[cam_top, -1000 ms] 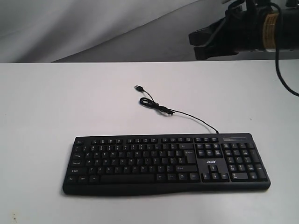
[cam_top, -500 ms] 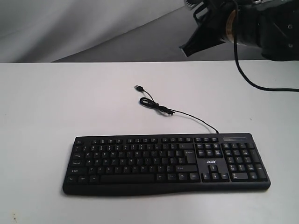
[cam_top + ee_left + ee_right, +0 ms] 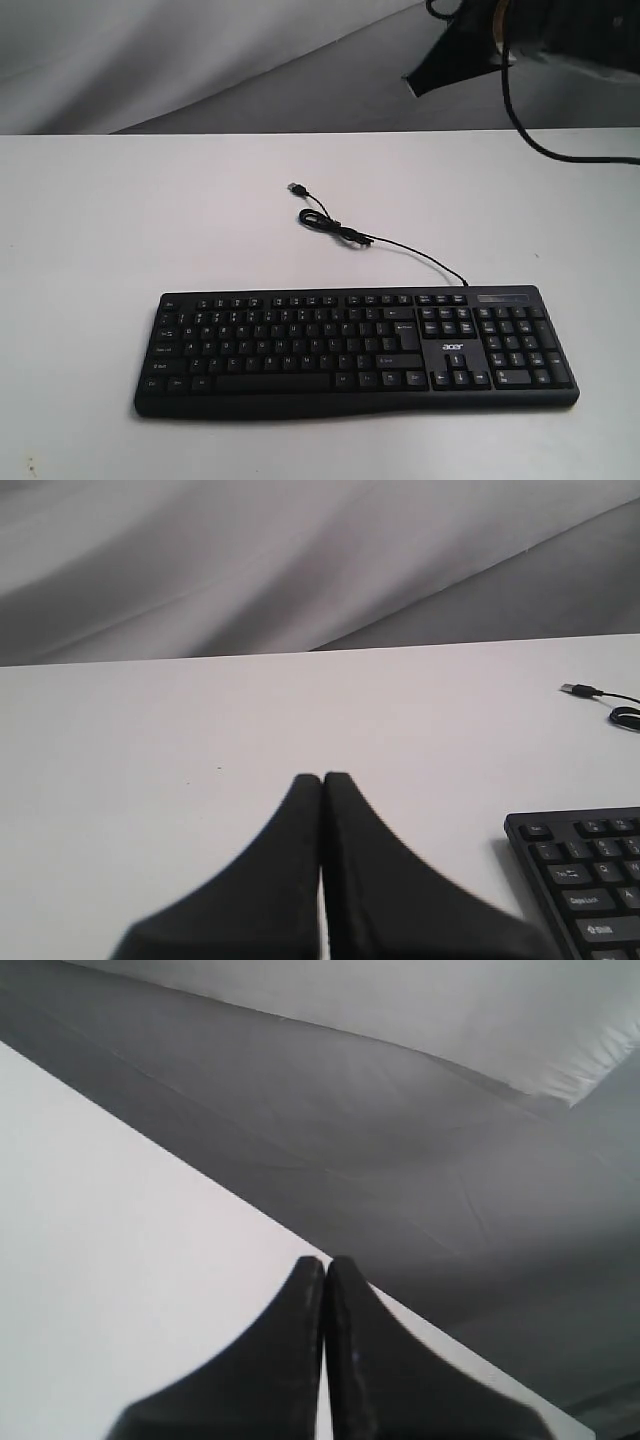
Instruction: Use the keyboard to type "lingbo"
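Keyboard [image 3: 357, 350] whole in exterior view; left wrist view catches corner.

Looks along the left hand [image 3: 322, 780], its two black fingers [image 3: 290, 880] pressed flat together with no gap. Faces a white desk [image 3: 200, 750]. Catches one corner of the black keyboard [image 3: 585, 875] off to the side, its USB plug [image 3: 573, 689] lying apart farther out, before a creased grey backdrop [image 3: 250, 560].
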